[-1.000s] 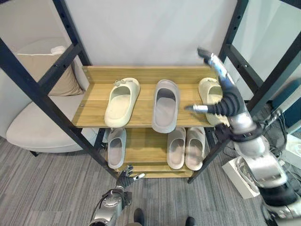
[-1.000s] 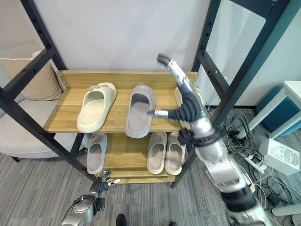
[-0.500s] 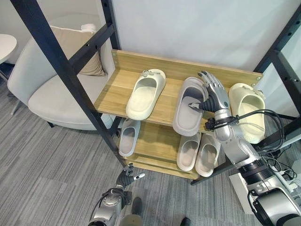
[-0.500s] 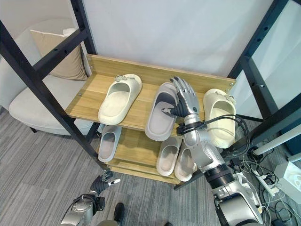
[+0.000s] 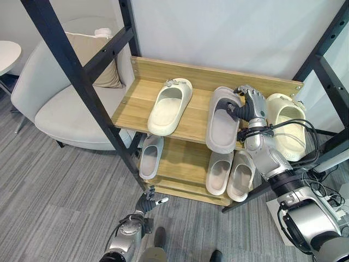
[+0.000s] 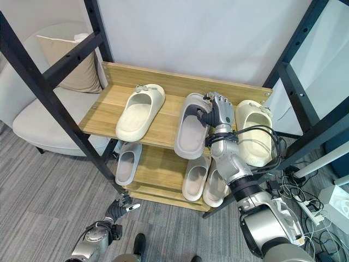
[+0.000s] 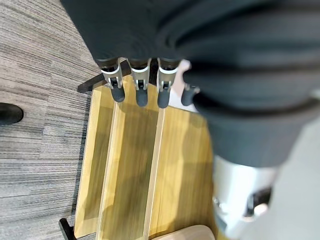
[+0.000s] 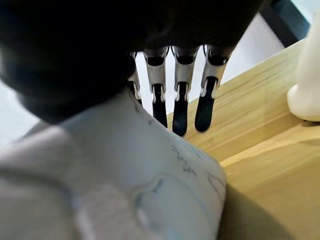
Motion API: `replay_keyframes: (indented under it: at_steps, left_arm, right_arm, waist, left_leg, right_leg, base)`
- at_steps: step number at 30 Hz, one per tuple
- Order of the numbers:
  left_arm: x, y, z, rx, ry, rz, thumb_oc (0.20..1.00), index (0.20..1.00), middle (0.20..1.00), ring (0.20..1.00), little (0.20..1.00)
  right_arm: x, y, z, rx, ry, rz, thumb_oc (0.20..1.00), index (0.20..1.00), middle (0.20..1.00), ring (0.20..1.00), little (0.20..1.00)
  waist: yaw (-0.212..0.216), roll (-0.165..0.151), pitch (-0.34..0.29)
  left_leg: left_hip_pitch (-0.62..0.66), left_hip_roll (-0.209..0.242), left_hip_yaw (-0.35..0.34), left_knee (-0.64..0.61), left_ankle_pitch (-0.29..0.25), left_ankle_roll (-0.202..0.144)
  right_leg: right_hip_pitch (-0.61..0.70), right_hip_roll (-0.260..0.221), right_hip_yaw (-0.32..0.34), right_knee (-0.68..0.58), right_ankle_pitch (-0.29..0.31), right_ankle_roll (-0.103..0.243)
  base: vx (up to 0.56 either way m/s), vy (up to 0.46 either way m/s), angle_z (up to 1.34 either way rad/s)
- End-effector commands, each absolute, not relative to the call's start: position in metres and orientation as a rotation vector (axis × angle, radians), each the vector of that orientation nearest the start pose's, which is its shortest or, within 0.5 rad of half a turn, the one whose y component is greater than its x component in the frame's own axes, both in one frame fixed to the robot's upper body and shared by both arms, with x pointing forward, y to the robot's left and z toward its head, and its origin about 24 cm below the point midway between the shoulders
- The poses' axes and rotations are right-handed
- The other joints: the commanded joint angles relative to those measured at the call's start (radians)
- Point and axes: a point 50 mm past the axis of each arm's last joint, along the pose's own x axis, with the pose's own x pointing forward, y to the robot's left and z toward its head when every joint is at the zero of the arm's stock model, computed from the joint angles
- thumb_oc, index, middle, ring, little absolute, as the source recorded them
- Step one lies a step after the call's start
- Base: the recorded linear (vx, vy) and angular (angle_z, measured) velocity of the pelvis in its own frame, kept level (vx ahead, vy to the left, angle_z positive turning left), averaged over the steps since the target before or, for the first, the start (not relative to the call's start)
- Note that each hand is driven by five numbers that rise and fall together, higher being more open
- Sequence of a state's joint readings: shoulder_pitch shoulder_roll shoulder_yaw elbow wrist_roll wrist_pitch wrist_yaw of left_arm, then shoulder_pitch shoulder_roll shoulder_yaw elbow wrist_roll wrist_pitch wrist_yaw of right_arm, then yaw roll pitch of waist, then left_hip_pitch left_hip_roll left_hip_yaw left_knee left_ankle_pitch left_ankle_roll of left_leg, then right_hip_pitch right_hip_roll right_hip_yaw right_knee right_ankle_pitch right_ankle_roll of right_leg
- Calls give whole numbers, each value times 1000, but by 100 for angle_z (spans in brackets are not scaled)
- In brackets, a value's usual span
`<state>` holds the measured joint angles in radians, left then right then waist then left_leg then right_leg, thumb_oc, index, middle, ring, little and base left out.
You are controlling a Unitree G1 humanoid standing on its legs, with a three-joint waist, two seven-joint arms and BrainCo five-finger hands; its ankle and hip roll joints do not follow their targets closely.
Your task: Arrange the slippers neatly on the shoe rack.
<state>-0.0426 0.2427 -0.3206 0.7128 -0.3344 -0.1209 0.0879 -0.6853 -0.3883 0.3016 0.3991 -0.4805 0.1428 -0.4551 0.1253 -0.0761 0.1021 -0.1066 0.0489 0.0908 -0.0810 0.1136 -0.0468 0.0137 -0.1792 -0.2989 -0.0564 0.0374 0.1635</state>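
Slipper in grey [image 5: 222, 120] lies directly under the right hand [image 5: 250, 105], whose fingers [image 6: 218, 105] curl over the toe strap at its far end while the thumb presses in from the open side, so the hand is clamped on the upper. The long axis runs from the fingers back toward the robot, slightly skewed, and the heel hangs past the front edge of the top shelf [image 5: 136, 103]. By my reading, the coming move is a push or lift along that axis, away from the robot, to seat the heel on the wood.

Just to the outer side of the fingers sits a cream slipper [image 5: 287, 131]; well across to the thumb side lies its cream mate [image 5: 170, 105], angled. Below, on the lower shelf [image 6: 155, 169], are more pale grey slippers. All look like soft moulded foam, smooth and rounded; the shelves are pale wood grain in a black metal frame [image 5: 82, 82].

The left hand [image 5: 147, 203] hangs low near the floor, fingers relaxed and holding nothing.
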Motion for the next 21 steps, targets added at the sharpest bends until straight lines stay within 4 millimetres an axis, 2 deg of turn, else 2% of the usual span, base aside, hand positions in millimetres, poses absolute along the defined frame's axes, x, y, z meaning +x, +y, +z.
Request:
replay_keyframes:
  at_steps: [1,2,7,8,9,10,11,13,14,15,16,18,19,20,21]
  left_arm:
    - [222,170,-84,73,536,-37,1000,1000,1000,1000,1000]
    - [222,170,-84,74,538,-38,1000,1000,1000,1000,1000]
    - [221,177,-83,71,535,-4,1000,1000,1000,1000,1000]
    - [221,179,-82,58,529,12,1000,1000,1000,1000,1000]
    - [221,182,-80,44,516,21,1000,1000,1000,1000,1000]
    - [217,184,-80,38,515,23,1000,1000,1000,1000,1000]
    - [217,184,-80,37,516,23,1000,1000,1000,1000,1000]
    - [219,184,-76,32,485,26,1000,1000,1000,1000,1000]
    - [219,184,-76,31,484,27,1000,1000,1000,1000,1000]
    - [238,178,-60,15,392,43,1000,1000,1000,1000,1000]
    - [255,177,-43,1,311,60,1000,1000,1000,1000,1000]
    - [273,176,-20,-14,204,67,1000,1000,1000,1000,1000]
    - [279,175,-12,-17,171,66,1000,1000,1000,1000,1000]
    - [290,175,5,-7,96,71,1000,1000,1000,1000,1000]
    - [291,175,8,7,78,69,1000,1000,1000,1000,1000]
  right_arm:
    - [344,-155,187,-639,-556,-302,200,200,200,200,200]
    - [343,-156,186,-638,-554,-302,200,200,200,200,200]
    - [285,-132,226,-126,-876,-99,200,200,200,200,200]
    - [265,-123,235,5,-956,20,200,200,200,200,200]
    - [250,-113,241,59,-1003,141,200,200,200,200,200]
    - [234,-99,245,61,-1042,306,200,200,200,200,200]
    - [234,-99,245,61,-1041,308,200,200,200,200,200]
    - [208,-65,242,74,-1047,654,200,200,200,200,200]
    - [209,-65,242,74,-1047,655,200,200,200,200,200]
    - [209,-34,224,37,-948,832,200,200,200,200,200]
    - [214,-21,212,-48,-902,871,200,200,200,200,200]
    - [226,-13,193,-190,-843,855,200,200,200,200,200]
    - [233,-11,185,-253,-814,832,200,200,200,200,200]
    - [252,-16,167,-376,-750,726,200,200,200,200,200]
    - [259,-20,158,-438,-721,677,200,200,200,200,200]
  waist:
    - [27,-17,-6]
    - [28,-18,-7]
    - [4,-9,-6]
    - [-4,-7,-3]
    - [-8,-6,-2]
    - [-12,-5,-2]
    - [-13,-4,-3]
    - [-13,2,20]
    - [-14,2,20]
    - [-5,11,81]
    - [3,12,135]
    - [16,15,201]
    - [15,19,215]
    - [18,33,242]
    - [19,38,250]
  left_leg:
    - [81,-30,19,-6,-99,14]
    - [82,-30,19,-6,-99,13]
    - [92,-24,24,-6,-95,7]
    - [94,-21,28,-6,-94,4]
    - [95,-17,32,-6,-92,2]
    - [98,-15,36,-6,-92,0]
    - [98,-14,36,-6,-92,0]
    - [95,-6,40,-6,-84,-5]
    - [94,-6,40,-6,-84,-5]
    - [63,5,33,0,-65,-7]
    - [8,13,19,48,-63,-6]
    - [-80,20,-6,129,-68,-7]
    - [-130,20,-23,165,-65,-7]
    - [-212,15,-54,227,-70,-4]
    - [-239,11,-62,250,-77,-3]
  right_leg:
    - [10,-8,55,34,2,21]
    - [11,-8,55,34,2,21]
    - [13,-4,56,42,-10,17]
    - [12,-3,57,45,-12,16]
    - [8,-1,60,51,-14,15]
    - [4,2,63,59,-19,14]
    - [4,2,63,60,-19,14]
    - [-20,7,70,97,-34,9]
    - [-21,7,70,99,-36,8]
    - [-74,6,70,150,-48,1]
    - [-121,2,63,198,-54,-6]
    - [-177,-7,52,254,-66,-15]
    - [-207,-11,44,275,-66,-18]
    - [-264,-22,29,338,-83,-23]
    - [-284,-27,24,367,-95,-23]
  base:
    - [26,-22,3]
    - [17,-23,5]
    - [3,-18,0]
    - [-13,-45,-2]
    - [-16,-50,-3]
    - [-13,-31,-5]
    - [-20,-37,-4]
    - [-78,-42,-1]
    - [-281,-43,-4]
    - [-417,-64,-6]
    - [-541,-105,3]
    - [-387,-112,26]
    - [-363,-84,37]
    - [-278,-53,44]
    - [-187,-34,49]
